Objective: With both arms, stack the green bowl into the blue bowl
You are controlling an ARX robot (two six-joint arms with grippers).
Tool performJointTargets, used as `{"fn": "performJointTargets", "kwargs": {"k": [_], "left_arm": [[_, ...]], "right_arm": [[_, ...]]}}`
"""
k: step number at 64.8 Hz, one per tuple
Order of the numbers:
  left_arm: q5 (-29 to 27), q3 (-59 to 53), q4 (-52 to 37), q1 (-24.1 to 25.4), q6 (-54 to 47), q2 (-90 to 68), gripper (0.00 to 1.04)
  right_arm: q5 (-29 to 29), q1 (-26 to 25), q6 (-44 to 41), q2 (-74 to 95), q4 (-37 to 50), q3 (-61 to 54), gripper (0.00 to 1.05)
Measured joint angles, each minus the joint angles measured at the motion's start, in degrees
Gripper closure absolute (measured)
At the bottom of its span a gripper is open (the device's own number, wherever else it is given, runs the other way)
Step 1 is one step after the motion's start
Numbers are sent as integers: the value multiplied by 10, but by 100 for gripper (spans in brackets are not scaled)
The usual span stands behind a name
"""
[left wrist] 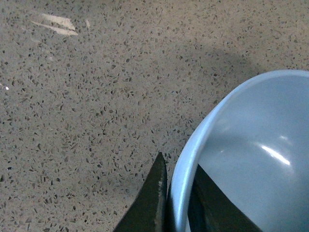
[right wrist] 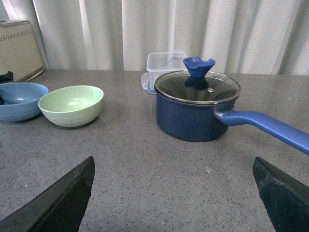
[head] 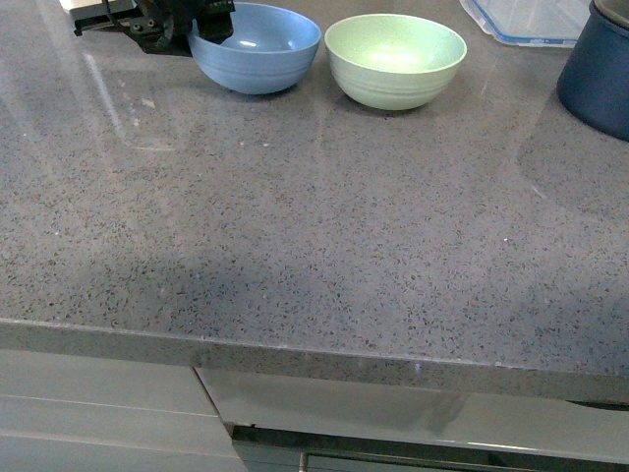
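Note:
The blue bowl [head: 257,47] sits at the far left of the grey counter, with the green bowl [head: 395,59] just to its right, close but apart. My left gripper [head: 206,29] is shut on the blue bowl's left rim. In the left wrist view one finger is outside and one inside the blue bowl's rim [left wrist: 193,150], midway at the left gripper [left wrist: 179,180]. My right gripper [right wrist: 176,186] is open and empty, low over the counter, out of the front view. It faces the green bowl [right wrist: 71,105] and the blue bowl [right wrist: 19,100] from a distance.
A dark navy pot [head: 600,69] with a glass lid [right wrist: 197,87] and a long handle [right wrist: 265,126] stands at the right. A clear plastic container [head: 526,20] lies behind it. A pale appliance [right wrist: 17,50] stands at the back left. The counter's front edge [head: 295,349] runs across.

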State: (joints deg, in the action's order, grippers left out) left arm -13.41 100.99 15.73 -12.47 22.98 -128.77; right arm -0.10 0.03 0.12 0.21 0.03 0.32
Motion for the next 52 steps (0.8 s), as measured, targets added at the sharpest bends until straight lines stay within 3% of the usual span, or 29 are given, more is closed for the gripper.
{"fn": "performJointTargets", "kwargs": {"k": [7,21,30,40,52], "left_arm": [[-3,4,4,2,1,-3,73],[-21,9,-12,5,-18,15,28],[-30,-11,-24,9,-23,57,7],[-46,-81,-47,13,-30,137,7],[-82,-250,-74,8,-70,276,7]], "right_arm": [[0,0,0,0,0,0,10],[0,0,0,0,0,0,10],[0,0,0,0,0,0,10],[0,0,0,0,0,0,10],[0,0,0,0,0,0,10]]}}
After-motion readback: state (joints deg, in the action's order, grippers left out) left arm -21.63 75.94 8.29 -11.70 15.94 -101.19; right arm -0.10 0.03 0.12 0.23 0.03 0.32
